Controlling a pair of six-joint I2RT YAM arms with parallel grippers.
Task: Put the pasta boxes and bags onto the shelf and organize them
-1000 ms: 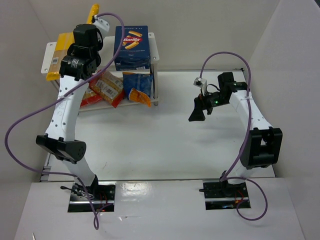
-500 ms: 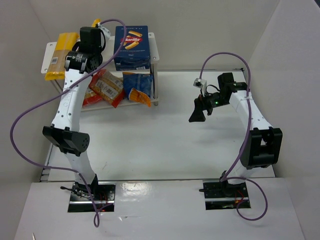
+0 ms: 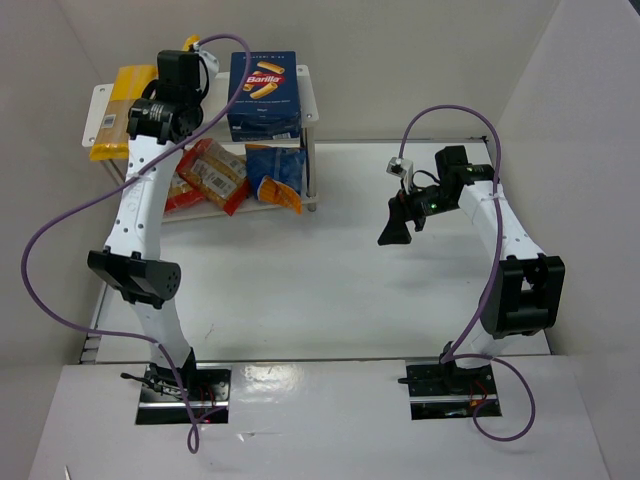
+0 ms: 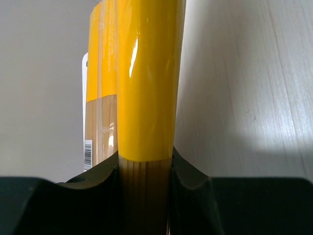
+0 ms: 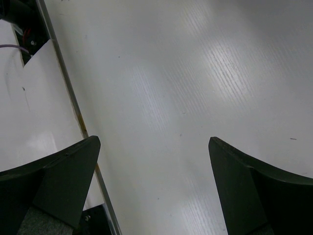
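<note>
The left gripper (image 4: 145,169) pinches a long flat yellow spaghetti bag (image 4: 146,83) at its tan-pasta end, fingers pressed against both sides. Just left of it, a second yellow spaghetti bag (image 4: 100,103) lies on the top board of the small white two-tier shelf (image 3: 311,95). To its right sits the dark blue Barilla box (image 3: 264,95). Below are red-orange bags (image 3: 212,175) and a blue bag (image 3: 275,172). The right gripper (image 5: 154,161) hangs spread wide over the white table (image 5: 195,73).

Barilla box (image 3: 265,95) and 1 yellow spaghetti bag (image 3: 122,112) lie atop white shelf (image 3: 308,95).

White table (image 3: 330,290), plain pale walls (image 3: 420,60) on three sides, soft even light, faint glare on tabletop
</note>
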